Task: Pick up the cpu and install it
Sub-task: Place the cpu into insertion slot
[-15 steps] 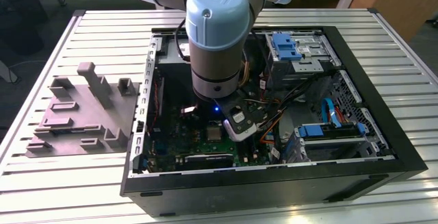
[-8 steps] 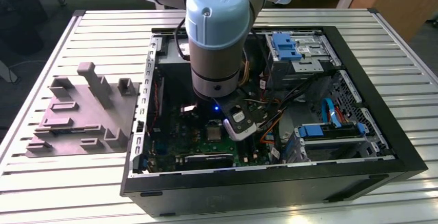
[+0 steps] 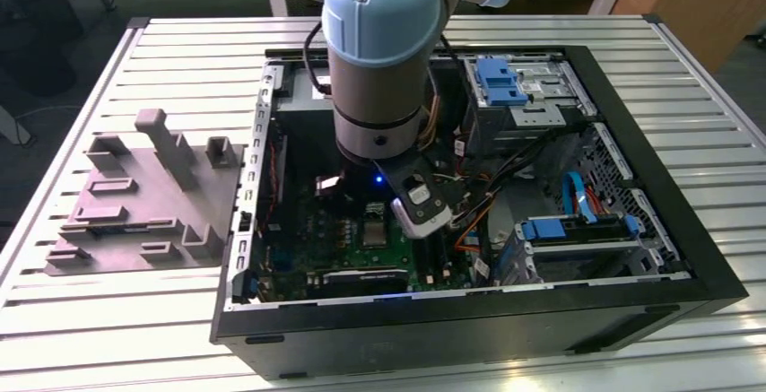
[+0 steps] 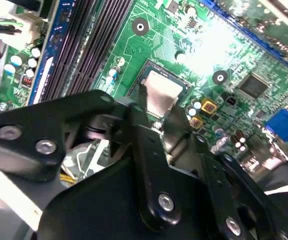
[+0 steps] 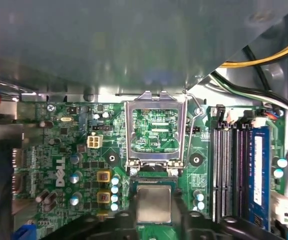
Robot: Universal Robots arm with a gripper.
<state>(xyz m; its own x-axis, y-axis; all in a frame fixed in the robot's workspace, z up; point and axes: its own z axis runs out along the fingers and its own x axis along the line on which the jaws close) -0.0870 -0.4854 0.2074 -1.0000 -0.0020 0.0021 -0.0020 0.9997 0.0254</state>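
Note:
The cpu [image 5: 154, 205] is a small silvery square chip lying flat at the socket of the green motherboard [image 5: 64, 165], inside the open computer case [image 3: 647, 186]. My gripper [image 5: 155, 220] reaches down into the case and is closing on the cpu, with one black finger [image 5: 121, 217] on each side of it. In the second wrist view the cpu [image 4: 161, 92] lies just past the gripper [image 4: 161, 117], its near edge hidden behind the fingertips. In the exterior view the gripper [image 3: 407, 226] hangs over the middle of the board. The socket's metal load plate [image 5: 156, 107] stands swung open.
A grey moulded tray [image 3: 143, 204] lies on the slatted table at the exterior view's left, outside the case. Black memory slots [image 5: 229, 170] run beside the socket. Loose cables [image 5: 264, 57], blue drive brackets [image 3: 497, 82] and the case walls crowd the arm.

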